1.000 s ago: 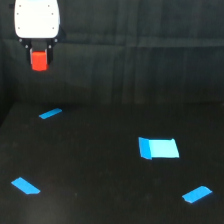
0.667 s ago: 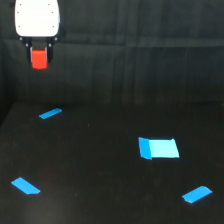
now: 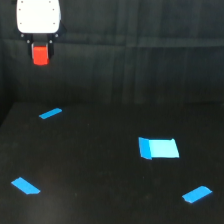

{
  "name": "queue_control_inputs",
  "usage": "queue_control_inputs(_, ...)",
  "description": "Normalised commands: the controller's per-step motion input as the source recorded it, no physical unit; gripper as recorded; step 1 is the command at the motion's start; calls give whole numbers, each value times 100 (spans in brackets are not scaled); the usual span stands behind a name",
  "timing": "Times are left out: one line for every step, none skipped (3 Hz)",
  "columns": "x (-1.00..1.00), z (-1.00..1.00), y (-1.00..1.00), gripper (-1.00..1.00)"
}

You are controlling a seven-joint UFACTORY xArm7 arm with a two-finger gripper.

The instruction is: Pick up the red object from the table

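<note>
The red object [image 3: 40,55] is a small red-orange block held high in the air at the upper left of the exterior view, well above the black table [image 3: 100,175]. My gripper [image 3: 40,52], under a white body, is shut on it, with dark fingers on either side. The block hangs clear of the table, above and behind the far-left blue tape strip.
Blue tape strips lie on the table at the far left [image 3: 50,114], near left [image 3: 26,185] and near right [image 3: 197,194]. A larger light-blue rectangle [image 3: 159,148] sits right of centre. A dark curtain-like wall stands behind the table.
The gripper with the red object has stayed at about the same high spot; at most it drifted very slightly. Nothing on the table moved.
</note>
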Motion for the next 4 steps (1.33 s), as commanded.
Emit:
queue_control_inputs(17,-41,6,74)
queue_control_inputs(23,-35,1,81)
queue_control_inputs(4,-31,-32,84)
queue_control_inputs(11,-20,-19,66)
